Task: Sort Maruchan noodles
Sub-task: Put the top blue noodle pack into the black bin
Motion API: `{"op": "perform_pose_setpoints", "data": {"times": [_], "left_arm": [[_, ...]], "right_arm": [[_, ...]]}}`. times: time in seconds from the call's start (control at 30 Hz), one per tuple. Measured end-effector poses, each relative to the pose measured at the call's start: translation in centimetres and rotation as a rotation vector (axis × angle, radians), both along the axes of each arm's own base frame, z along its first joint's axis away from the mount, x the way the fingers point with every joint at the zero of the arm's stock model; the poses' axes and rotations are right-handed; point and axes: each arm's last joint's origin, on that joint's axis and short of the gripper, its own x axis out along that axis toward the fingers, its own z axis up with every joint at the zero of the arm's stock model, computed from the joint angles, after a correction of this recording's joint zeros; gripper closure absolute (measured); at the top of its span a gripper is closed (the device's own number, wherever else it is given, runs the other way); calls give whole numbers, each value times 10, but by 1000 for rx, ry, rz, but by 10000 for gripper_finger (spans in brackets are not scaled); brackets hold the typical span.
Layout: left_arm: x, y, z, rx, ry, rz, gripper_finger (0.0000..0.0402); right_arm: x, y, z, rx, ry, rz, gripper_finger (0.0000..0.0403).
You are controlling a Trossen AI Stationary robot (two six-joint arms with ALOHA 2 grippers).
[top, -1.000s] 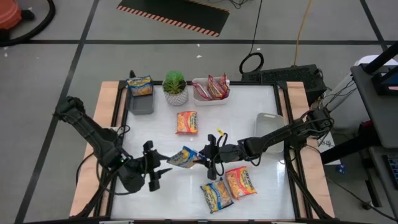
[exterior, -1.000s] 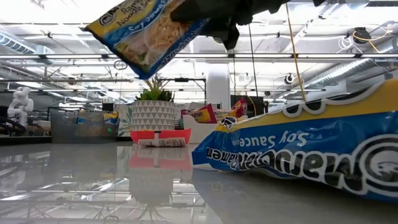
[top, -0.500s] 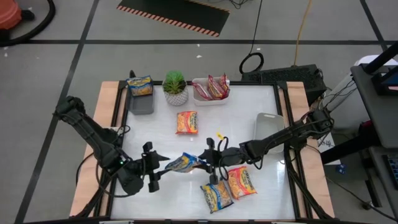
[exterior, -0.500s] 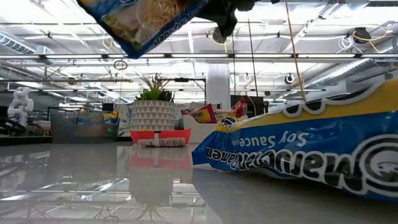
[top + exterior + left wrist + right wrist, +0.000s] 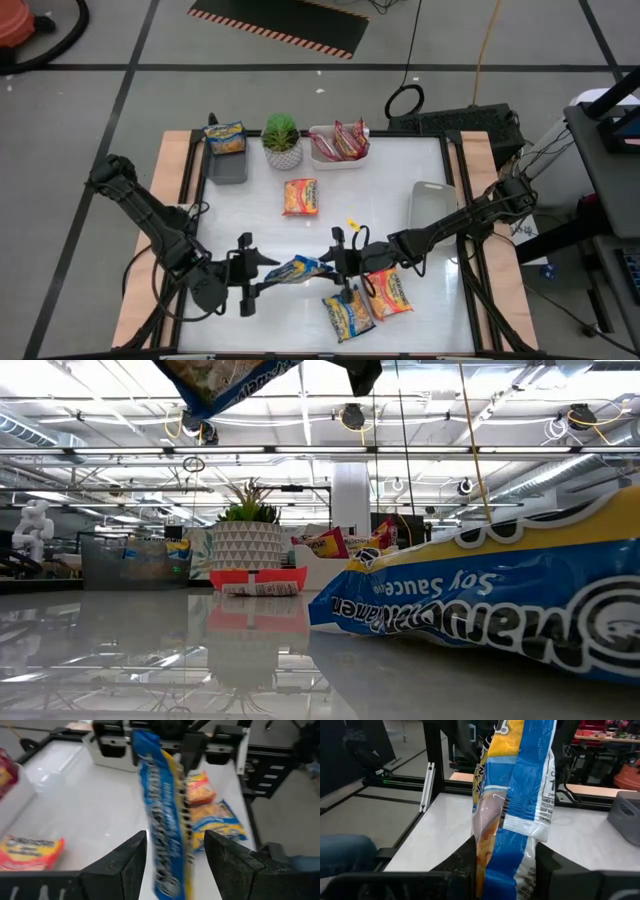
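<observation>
Since the earlier frames, both arms had drawn toward the near edge of the white desk (image 5: 400, 160), and the blue-trimmed yellow plastic ramen packet (image 5: 297, 268) between them had risen almost out of the low view.

Nearest, two more flat noodle packets (image 5: 366, 302) lay on the desk just beside the right arm. Above the desk's near centre, the right end effector (image 5: 335, 266) was clamped on one end of the blue-trimmed packet, holding it clear of the surface. The left end effector (image 5: 256, 271) faced it with its fingers (image 5: 123, 862) apart, the free end of the packet standing between them and not yet gripped.

Handling judgement: the packet appeared light, with a slick, crinkly film over a brittle noodle block; a grip on the crimped end seam looked safer than squeezing the middle, which could crack the contents or let it slip.

Farther off, an orange-trimmed packet (image 5: 300, 196) lay alone mid-desk. At the far edge stood a grey rectangular tray (image 5: 226, 163) holding a packet, a small potted green plant (image 5: 282, 140), and a white tray (image 5: 338, 158) holding red-trimmed packets.
</observation>
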Motion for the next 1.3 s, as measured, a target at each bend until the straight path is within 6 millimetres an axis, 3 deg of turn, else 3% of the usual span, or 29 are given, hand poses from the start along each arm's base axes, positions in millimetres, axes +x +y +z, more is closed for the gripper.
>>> {"op": "perform_pose_setpoints", "data": {"times": [0.4, 0.63, 1.0, 1.3], "left_arm": [[25, 10, -10, 5, 18, 23, 197], [29, 13, -10, -20, 30, -4, 197], [31, 10, -6, -23, -1, -76, 267], [31, 9, -6, -7, -1, -90, 272]], "right_arm": [[-2, 4, 0, -22, -7, 7, 309], [-2, 4, 0, -54, -8, -26, 309], [-4, 8, 0, -66, -15, -32, 309], [-4, 8, 1, -66, -23, -32, 308]]}}
